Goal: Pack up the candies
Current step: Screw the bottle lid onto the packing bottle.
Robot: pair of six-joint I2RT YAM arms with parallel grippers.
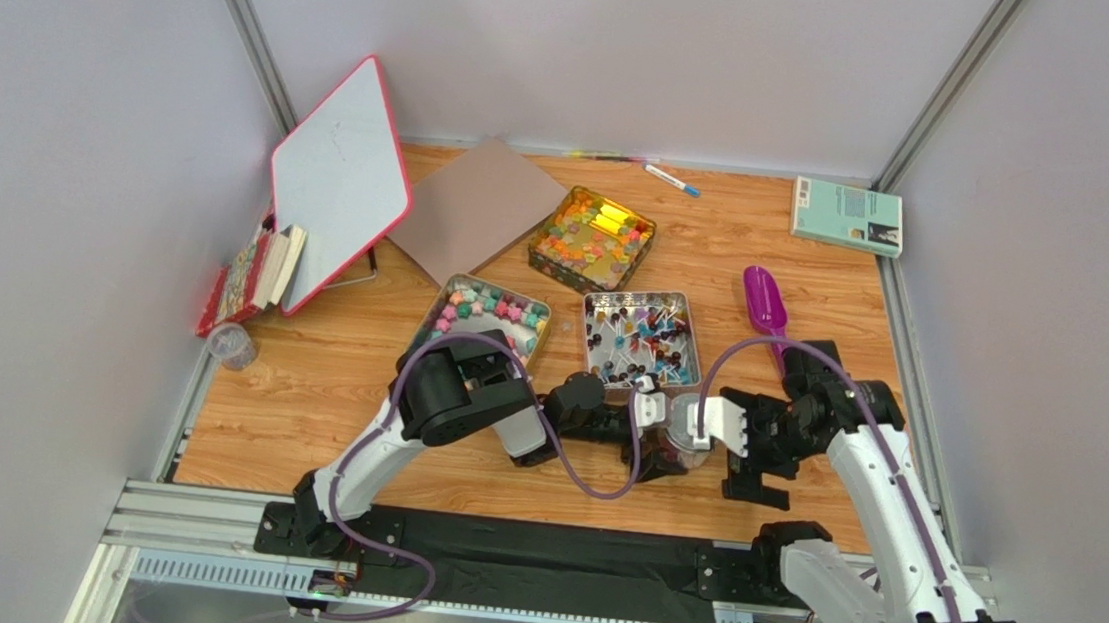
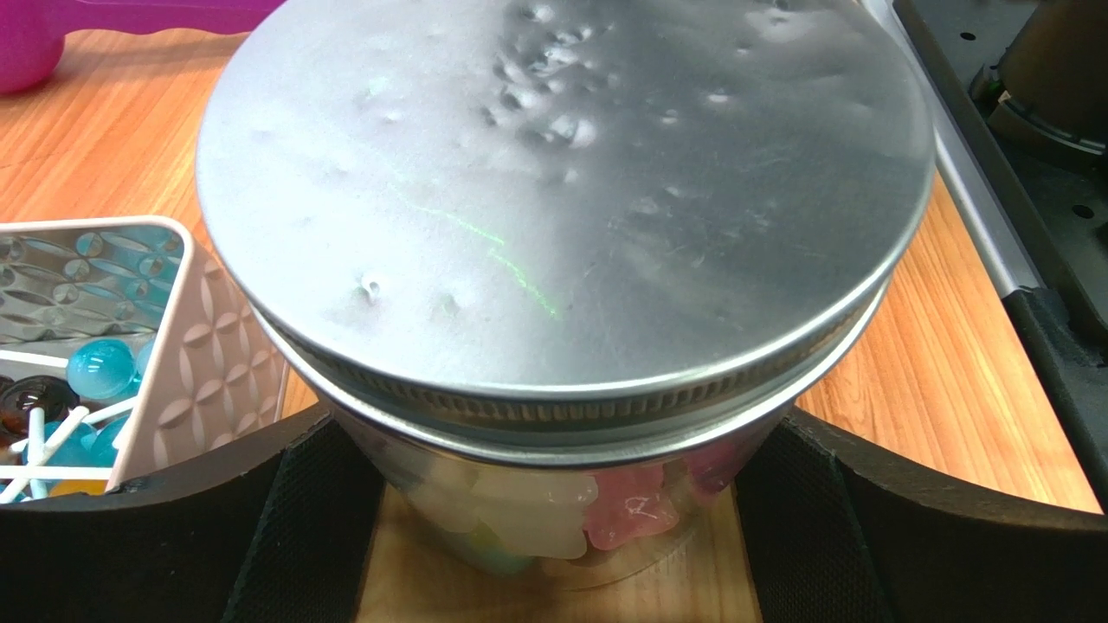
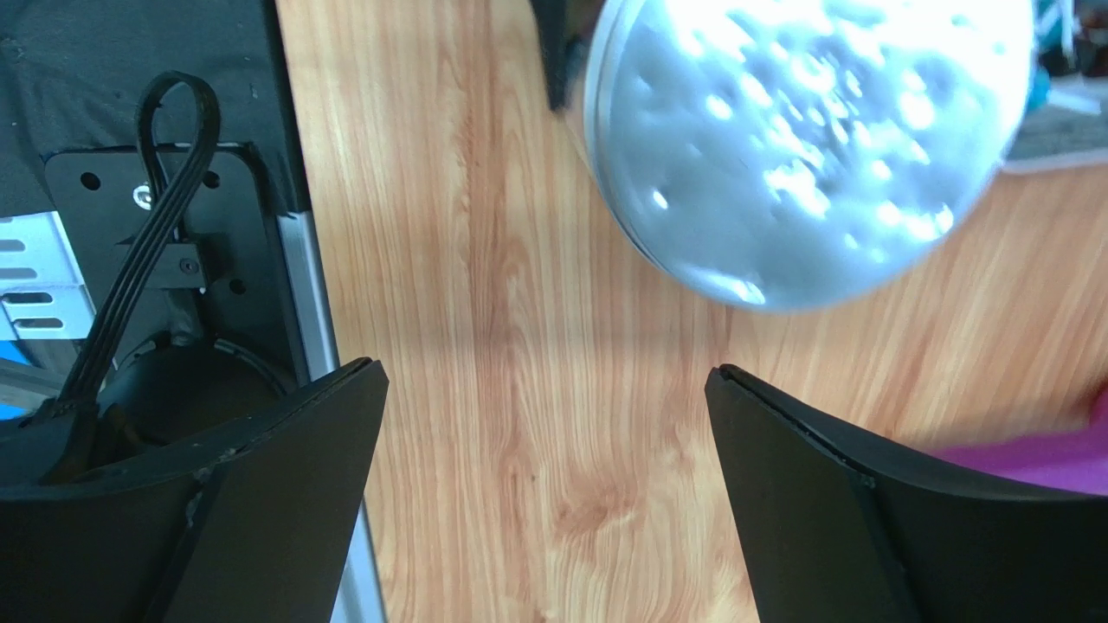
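My left tool (image 2: 566, 519) clamps the jar (image 2: 429, 487); my right tool (image 3: 546, 480) hangs spread, empty. If the lid (image 2: 559, 195) sits crooked, lifting could spill candies (image 2: 631, 504).

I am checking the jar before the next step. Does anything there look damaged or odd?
Yes: the metal lid on the jar is pitted with many small dents, clear in both wrist views. Nothing looks spilled around it.
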